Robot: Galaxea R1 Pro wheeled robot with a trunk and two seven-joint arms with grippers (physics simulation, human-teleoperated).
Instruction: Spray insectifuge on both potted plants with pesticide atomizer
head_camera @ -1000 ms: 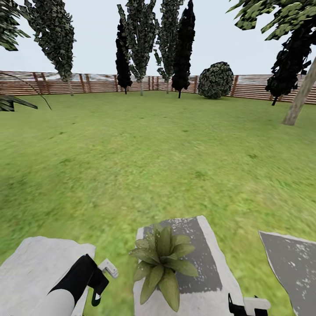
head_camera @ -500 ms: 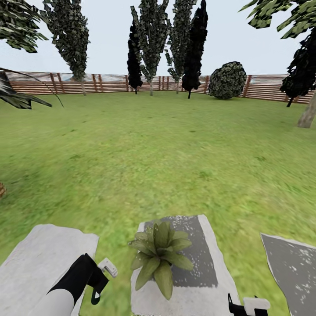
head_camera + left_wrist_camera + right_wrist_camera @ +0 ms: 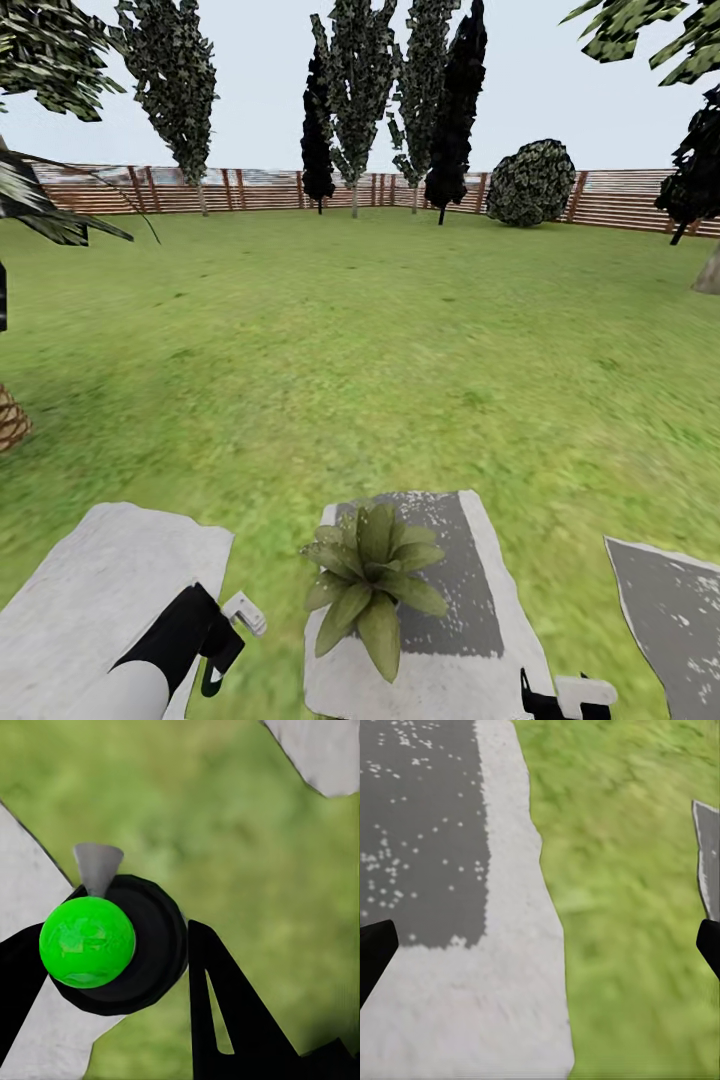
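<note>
1 potted plant (image 3: 372, 588) is what I can find from the head camera: a low rosette of broad pointed leaves sitting on the middle grey stepping stone (image 3: 470, 640), its pot hidden under the foliage. I see 2 more stones, 1 at my left (image 3: 90, 600) and 1 cut off at the right edge (image 3: 672, 620), with lawn (image 3: 380, 340) between them. My left gripper (image 3: 222, 640) sits low in the head view over the edge of the left stone, just left of the plant and apart from it. On the left wrist camera its black fingers (image 3: 225, 1020) stand either side of the pesticide atomizer (image 3: 112, 945), seen end-on as a dark round body with a bright green cap and a grey nozzle tip; the fingers appear clamped on it, though the contact itself is hard to make out. My right gripper (image 3: 565, 695) is cut off at the bottom edge of the head view. On the right wrist camera only 2 dark fingertips (image 3: 375, 952) show at opposite edges, spread wide, with stone and grass between. Far off, the brown slatted fence (image 3: 250, 188) and dark trees (image 3: 450, 100) are fairly sharp.
</note>
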